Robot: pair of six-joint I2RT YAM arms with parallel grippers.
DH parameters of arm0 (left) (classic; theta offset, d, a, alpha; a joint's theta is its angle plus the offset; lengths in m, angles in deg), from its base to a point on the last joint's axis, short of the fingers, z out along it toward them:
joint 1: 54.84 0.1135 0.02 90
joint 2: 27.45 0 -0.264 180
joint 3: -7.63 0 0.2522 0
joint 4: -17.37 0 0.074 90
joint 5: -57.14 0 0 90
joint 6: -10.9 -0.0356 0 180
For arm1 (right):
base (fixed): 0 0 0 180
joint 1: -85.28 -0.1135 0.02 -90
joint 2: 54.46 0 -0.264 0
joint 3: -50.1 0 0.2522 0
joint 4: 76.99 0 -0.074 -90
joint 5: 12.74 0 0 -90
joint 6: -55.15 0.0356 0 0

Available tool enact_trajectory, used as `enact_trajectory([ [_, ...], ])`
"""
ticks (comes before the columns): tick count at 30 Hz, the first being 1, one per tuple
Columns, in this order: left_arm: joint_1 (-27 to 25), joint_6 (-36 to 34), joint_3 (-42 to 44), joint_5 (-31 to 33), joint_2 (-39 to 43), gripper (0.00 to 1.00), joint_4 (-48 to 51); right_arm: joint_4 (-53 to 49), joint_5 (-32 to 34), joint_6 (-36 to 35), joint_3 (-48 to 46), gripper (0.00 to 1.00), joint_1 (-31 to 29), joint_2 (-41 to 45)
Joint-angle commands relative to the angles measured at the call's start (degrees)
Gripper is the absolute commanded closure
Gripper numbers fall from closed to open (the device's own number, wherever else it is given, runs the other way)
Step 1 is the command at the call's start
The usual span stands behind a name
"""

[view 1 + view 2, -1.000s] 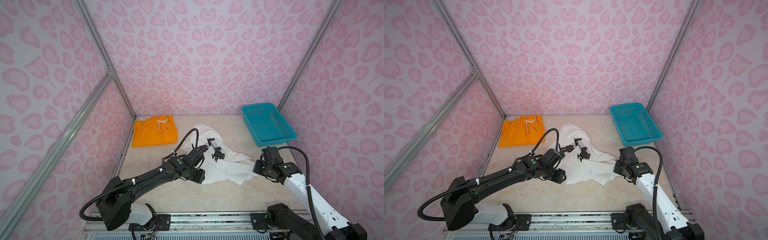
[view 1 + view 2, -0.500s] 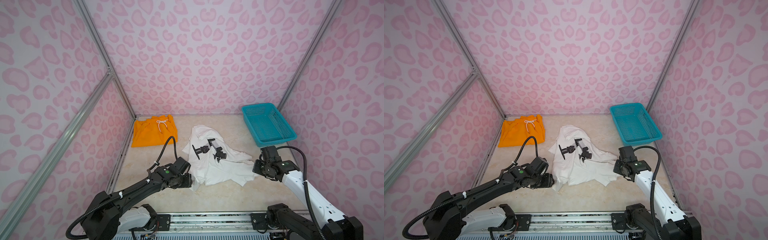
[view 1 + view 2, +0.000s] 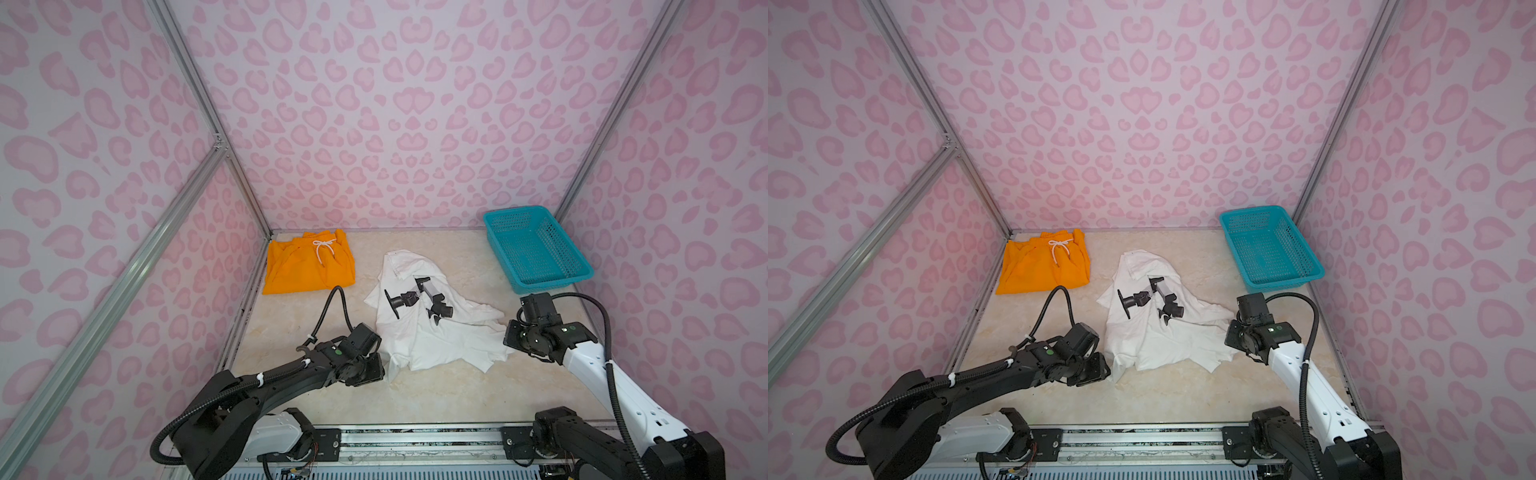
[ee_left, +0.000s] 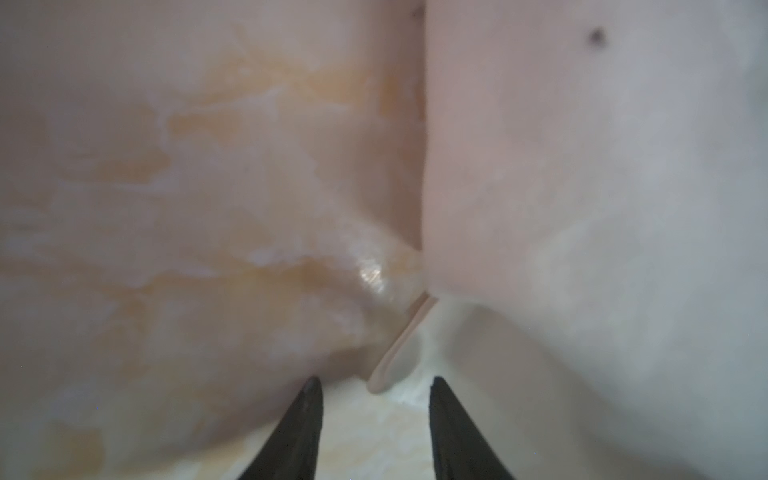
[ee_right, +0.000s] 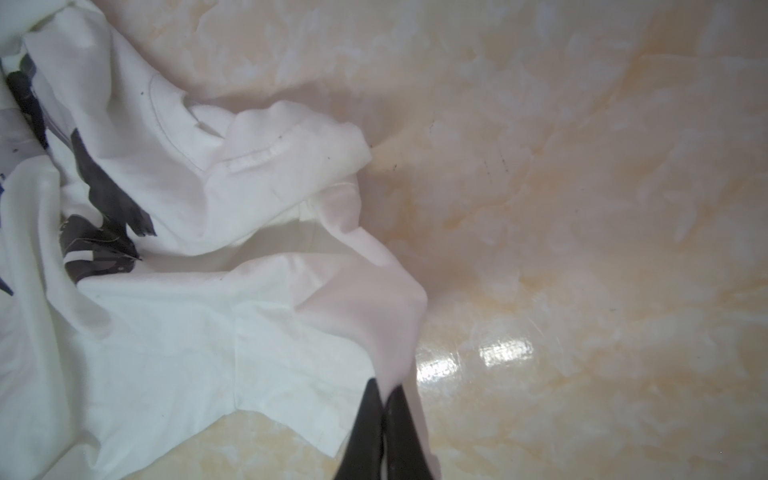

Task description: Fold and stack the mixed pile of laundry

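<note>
— Where's the left claw (image 4: 374, 384)?
— Seven o'clock on the table (image 3: 436, 399), jaws apart, the shirt (image 3: 432, 340) hem just off the tips.
— And the right claw (image 5: 384, 388)?
— Four o'clock, clamped on the shirt's edge.
— The laundry itself?
— Shirt crumpled mid-table, print up. The shorts (image 3: 307, 270) lie at eleven, drawstring up, well apart from it; basket (image 3: 552, 284) at one, in the far corner.

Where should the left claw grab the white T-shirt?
I'd pinch the loose corner of the white T-shirt, coming in low from the left along the table. That corner sticks out towards the open left gripper, while the right gripper pinches the opposite edge.
</note>
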Motion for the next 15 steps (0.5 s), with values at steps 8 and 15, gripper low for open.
enact_trajectory([
  [8,-3.6,4.3,-1.4,-0.3,-9.3,0.73,-3.0,-0.5,0.8,-0.7,-1.1,1.00,0.1,1.7],
  [15,-4.5,2.8,-4.6,6.1,-10.5,0.97,4.6,0.1,0.7,-0.8,-1.4,1.00,0.2,2.6],
])
